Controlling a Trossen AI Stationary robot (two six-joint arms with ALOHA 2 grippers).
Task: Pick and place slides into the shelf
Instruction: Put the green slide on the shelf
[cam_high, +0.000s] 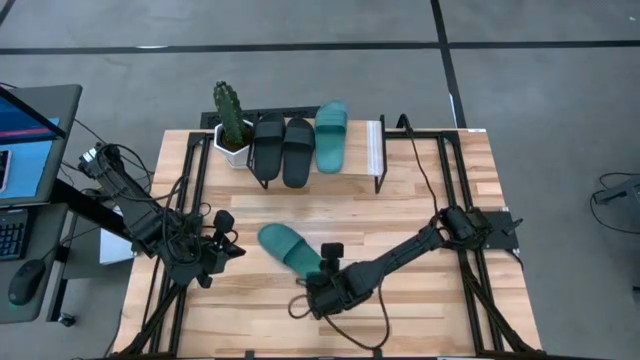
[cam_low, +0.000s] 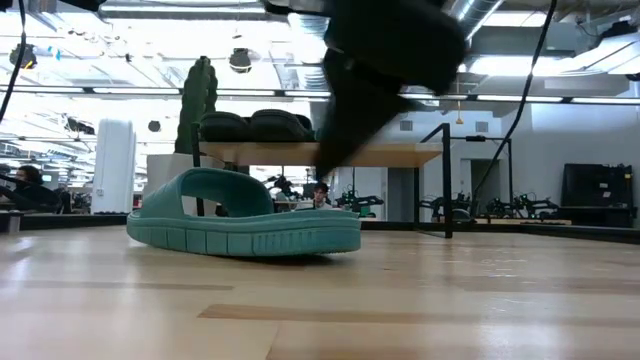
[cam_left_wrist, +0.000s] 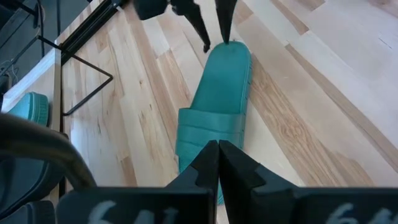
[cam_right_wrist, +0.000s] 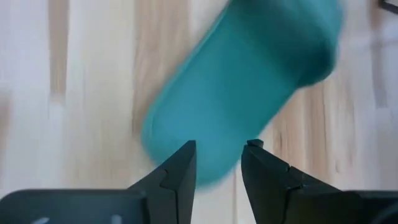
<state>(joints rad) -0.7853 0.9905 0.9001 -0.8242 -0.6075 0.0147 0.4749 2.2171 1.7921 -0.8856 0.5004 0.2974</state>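
The right gripper (cam_high: 322, 283), fingers parted and empty, is poised at the heel of the loose teal-green rubber slide (cam_high: 288, 247) at table centre. A shallow bite could let it slip. The left gripper (cam_high: 222, 247) is pressed shut at nine o'clock. The wood-panelled, black-framed shelf (cam_high: 372, 146) at twelve o'clock holds three slides; actual contact is blurred.

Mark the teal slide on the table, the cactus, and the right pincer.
teal slide (cam_high: 281, 243), high view, on its strap.
cactus (cam_high: 229, 112), high view, mid-stem.
right pincer (cam_right_wrist: 218, 163), right wrist view, midway between fingertips.
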